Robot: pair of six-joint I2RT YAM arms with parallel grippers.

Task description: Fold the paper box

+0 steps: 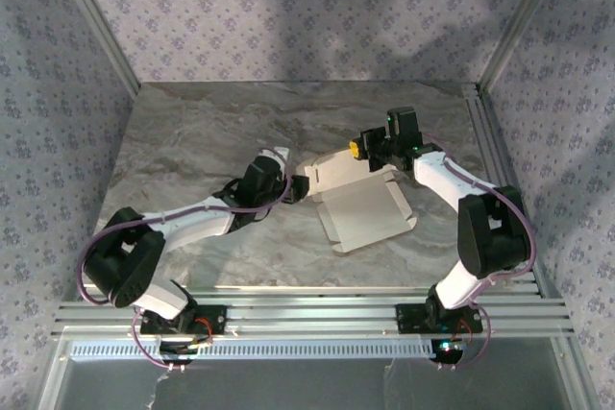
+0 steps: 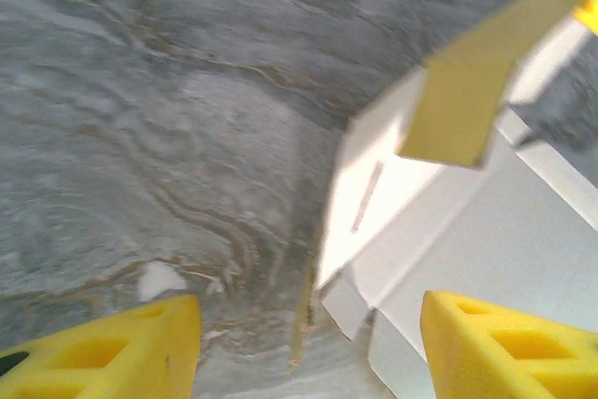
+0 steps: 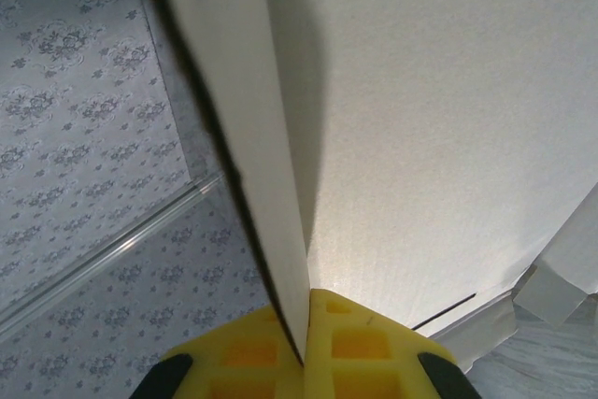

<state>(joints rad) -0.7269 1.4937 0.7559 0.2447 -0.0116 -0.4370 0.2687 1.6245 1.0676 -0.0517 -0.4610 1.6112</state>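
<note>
The paper box (image 1: 363, 206) lies white side up on the middle of the marble table, its far panel tilted up. My right gripper (image 1: 373, 149) is at the box's far edge, and in the right wrist view my right gripper (image 3: 304, 348) is shut on a raised white panel of the paper box (image 3: 448, 137). My left gripper (image 1: 294, 189) sits at the box's left end. In the left wrist view my left gripper (image 2: 313, 352) stands open, its yellow fingertips (image 2: 140, 348) wide apart above the table, with the paper box's (image 2: 523, 231) left corner and a lifted white flap (image 2: 458, 109) just ahead.
The marble table top (image 1: 192, 141) is walled by patterned panels on three sides. An aluminium rail (image 1: 307, 309) runs along the near edge by the arm bases, and another rail (image 1: 483, 141) lines the right side.
</note>
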